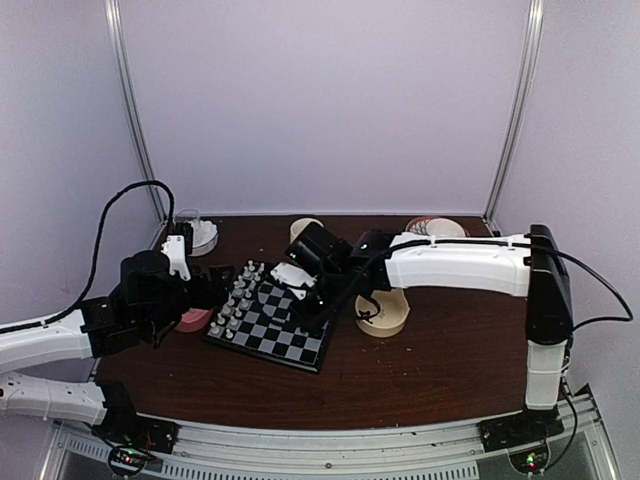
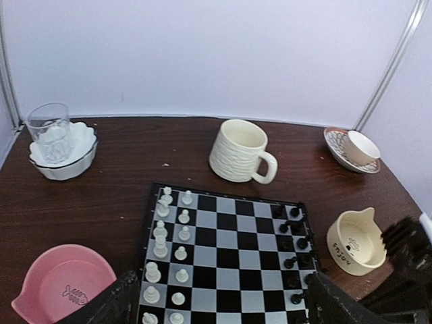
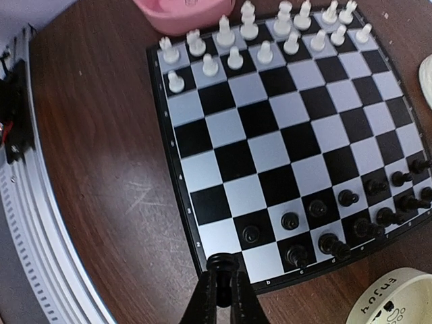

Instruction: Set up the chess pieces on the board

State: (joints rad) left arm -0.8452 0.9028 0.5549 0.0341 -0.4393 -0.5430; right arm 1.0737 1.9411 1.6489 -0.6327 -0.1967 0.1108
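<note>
From above, the small square chessboard with black and pale grey checks lies on the dark brown wooden table between the two arms, turned askew so that one corner points to the near edge. The tiny white chess pieces stand in two ranks along its left edge. The right arm covers the opposite edge. The left gripper hangs just beside the white side, and the right gripper hangs over the right side. This view does not show how either pair of jaws stands.

The left wrist camera looks across the board, with white pieces down the left and glossy black chess pieces down the right. Its own fingers sit far apart at the bottom corners with nothing between them. Beyond the board are a cream ribbed ceramic mug, a clear glass tumbler in a white scalloped dish, and a small cup on a patterned saucer. A pink bowl with a fish drawing lies to the left and a cream lettered bowl to the right.

The right wrist camera sees the board from its black side. The black pieces stand nearest and the white pieces stand farthest, in two rows. Its black fingers are closed on a black chess piece, just above the rim. A grey ribbed rail runs along the table's edge.
</note>
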